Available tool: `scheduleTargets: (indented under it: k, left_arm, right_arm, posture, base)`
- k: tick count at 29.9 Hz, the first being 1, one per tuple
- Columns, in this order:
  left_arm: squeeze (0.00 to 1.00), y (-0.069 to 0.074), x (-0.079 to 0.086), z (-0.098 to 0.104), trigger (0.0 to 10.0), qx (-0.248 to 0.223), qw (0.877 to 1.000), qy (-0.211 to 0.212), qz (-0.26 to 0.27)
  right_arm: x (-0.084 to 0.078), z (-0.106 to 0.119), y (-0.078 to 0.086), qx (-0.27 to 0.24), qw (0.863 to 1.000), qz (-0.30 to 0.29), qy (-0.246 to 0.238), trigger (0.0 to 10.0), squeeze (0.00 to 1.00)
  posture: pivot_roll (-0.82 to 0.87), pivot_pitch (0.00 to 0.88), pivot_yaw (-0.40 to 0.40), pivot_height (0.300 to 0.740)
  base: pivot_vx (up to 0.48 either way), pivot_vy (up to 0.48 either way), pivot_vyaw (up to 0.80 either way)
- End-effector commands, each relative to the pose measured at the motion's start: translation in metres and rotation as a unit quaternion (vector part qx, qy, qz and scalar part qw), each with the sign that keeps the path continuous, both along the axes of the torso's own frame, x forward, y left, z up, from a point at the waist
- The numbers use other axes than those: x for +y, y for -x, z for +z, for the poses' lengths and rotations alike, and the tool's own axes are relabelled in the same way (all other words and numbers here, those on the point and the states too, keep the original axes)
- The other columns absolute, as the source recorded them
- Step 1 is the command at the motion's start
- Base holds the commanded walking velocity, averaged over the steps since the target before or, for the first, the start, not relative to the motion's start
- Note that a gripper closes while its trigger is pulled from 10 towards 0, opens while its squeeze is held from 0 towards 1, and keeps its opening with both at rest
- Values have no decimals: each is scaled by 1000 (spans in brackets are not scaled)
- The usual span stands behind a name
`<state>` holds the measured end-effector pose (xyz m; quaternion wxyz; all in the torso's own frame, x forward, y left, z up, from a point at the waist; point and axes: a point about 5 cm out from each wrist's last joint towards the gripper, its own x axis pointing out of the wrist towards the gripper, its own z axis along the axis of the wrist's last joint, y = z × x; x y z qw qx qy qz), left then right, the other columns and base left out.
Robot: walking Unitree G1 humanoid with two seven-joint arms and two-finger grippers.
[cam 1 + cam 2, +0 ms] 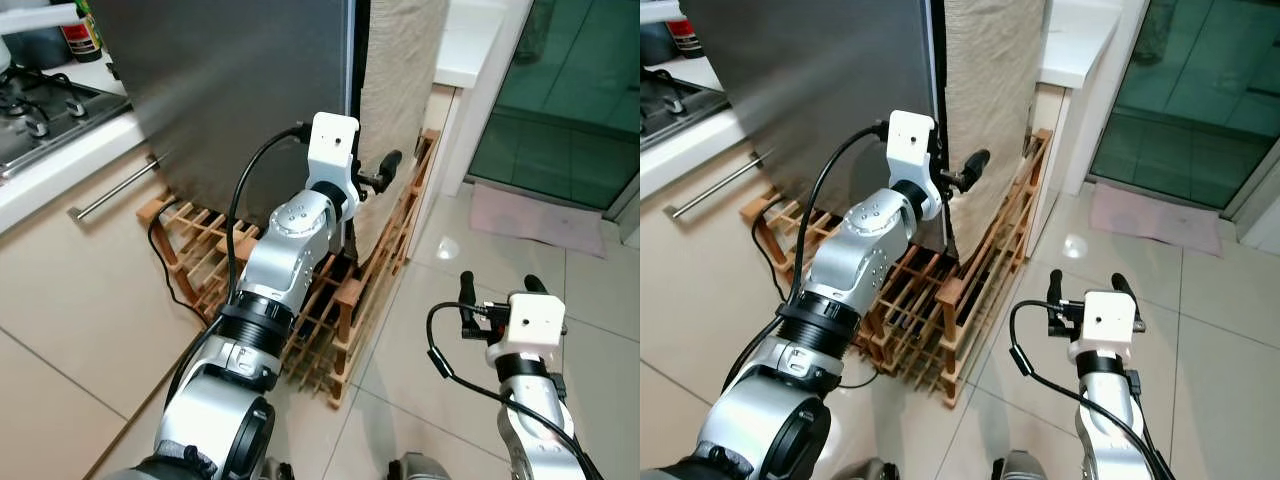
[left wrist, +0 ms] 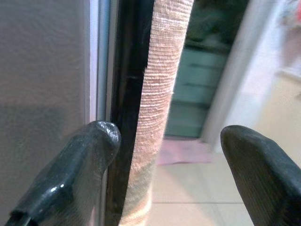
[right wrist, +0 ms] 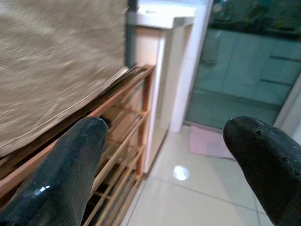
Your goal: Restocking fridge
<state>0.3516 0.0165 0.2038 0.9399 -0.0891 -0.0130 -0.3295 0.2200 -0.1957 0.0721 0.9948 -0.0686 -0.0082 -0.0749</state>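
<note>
The grey fridge door [image 1: 230,90] stands shut at the upper left, with a beige cloth [image 1: 400,70] hanging down the panel to its right. My left gripper [image 1: 370,178] is raised to the dark seam between the two and is open. In the left wrist view one fingertip [image 2: 89,155] rests by the door's edge, and the cloth's edge [image 2: 160,94] lies between the fingers. My right gripper [image 1: 500,285] hangs low over the tiled floor at the right, open and holding nothing.
A wooden lattice rack [image 1: 330,310] stands on the floor under the fridge, under my left arm. A counter with a stove [image 1: 40,105] and a drawer handle [image 1: 110,190] is at the left. A green glass door [image 1: 570,90] and a mat [image 1: 540,215] lie to the right.
</note>
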Motion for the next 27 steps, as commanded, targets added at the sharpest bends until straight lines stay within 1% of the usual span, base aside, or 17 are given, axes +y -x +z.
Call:
scheduleTargets:
  k: [1, 2, 3, 5, 7, 8, 9, 11, 13, 14, 15, 16, 18, 20, 21, 26, 27]
  left_arm:
    - [0, 31, -48, 17, 10000, -36, 986, 20, -160]
    - [0, 31, -48, 17, 10000, -36, 986, 20, -160]
    - [0, 44, -59, 26, 10000, -63, 973, 28, -219]
    - [0, 47, -64, 30, 10000, -70, 969, 32, -233]
    - [0, 58, -77, 40, 10000, -81, 954, 54, -283]
    - [0, 58, -77, 40, 10000, -81, 954, 54, -283]
    - [0, 65, -80, 45, 10000, -72, 945, 80, -310]
    - [0, 69, -78, 46, 10000, -73, 938, 85, -328]
    - [0, 67, -75, 43, 10000, -80, 943, 71, -315]
    - [0, 60, -69, 40, 10000, -94, 955, 56, -277]
    - [0, 60, -69, 40, 10000, -94, 955, 56, -277]
    - [0, 48, -55, 34, 10000, -92, 971, 46, -216]
    - [0, 43, -48, 31, 10000, -88, 977, 43, -187]
    - [0, 32, -13, 19, 10000, -86, 991, 53, -93]
    - [0, 32, -13, 19, 10000, -86, 991, 53, -93]
    - [0, 26, 26, -6, 10000, -56, 998, 40, 7]
    - [0, 26, 26, -6, 10000, -56, 998, 40, 7]
  right_arm:
    - [1, 4, -2, -4, 1000, 2, -6, 10000, 0]
    - [1, 4, -2, -4, 1000, 2, -6, 10000, 0]
    - [-1, 2, -2, 2, 1000, 0, -8, 10000, 0]
    - [-1, 1, -2, 4, 1000, 0, -9, 10000, 0]
    - [1, 0, -2, 9, 1000, 1, -10, 10000, 0]
    - [1, 0, -2, 9, 1000, 1, -10, 10000, 0]
    - [2, -1, -1, 10, 1000, 2, -11, 10000, 0]
    - [4, -3, 0, 13, 1000, 2, -13, 10000, 0]
    - [5, -4, 0, 16, 1000, 2, -15, 10000, 0]
    - [7, -5, -1, 17, 1000, 3, -16, 10000, 0]
    - [7, -5, -1, 17, 1000, 3, -16, 10000, 0]
    - [9, -3, -3, 13, 1000, 3, -17, 10000, 0]
    - [9, -2, -5, 11, 1000, 3, -18, 10000, 0]
    - [9, 2, -10, 2, 1000, 1, -17, 10000, 0]
    - [9, 2, -10, 2, 1000, 1, -17, 10000, 0]
    - [7, 3, -14, -1, 1000, 0, -12, 10000, 0]
    - [7, 3, -14, -1, 1000, 0, -12, 10000, 0]
  posture:
    - [-191, 5, 73, 703]
    - [-191, 5, 73, 703]
    - [-182, 12, 71, 703]
    - [-182, 12, 71, 703]
    - [-182, 14, 74, 703]
    - [-182, 14, 74, 703]
    - [-183, 12, 79, 703]
    - [-181, 9, 80, 703]
    - [-180, 8, 80, 703]
    - [-178, 8, 82, 703]
    - [-178, 8, 82, 703]
    - [-170, 3, 82, 703]
    - [-168, 2, 82, 703]
    - [-153, 0, 79, 703]
    - [-153, 0, 79, 703]
    - [-124, 0, 64, 703]
    - [-124, 0, 64, 703]
  base:
    - [0, 0, 0]
    - [0, 0, 0]
    - [0, 0, 0]
    - [0, 0, 0]
    - [0, 0, 0]
    - [0, 0, 0]
    - [0, 0, 0]
    - [0, 0, 0]
    - [0, 0, 0]
    - [0, 0, 0]
    - [0, 0, 0]
    - [0, 0, 0]
    - [0, 0, 0]
    - [0, 0, 0]
    - [0, 0, 0]
    - [0, 0, 0]
    - [0, 0, 0]
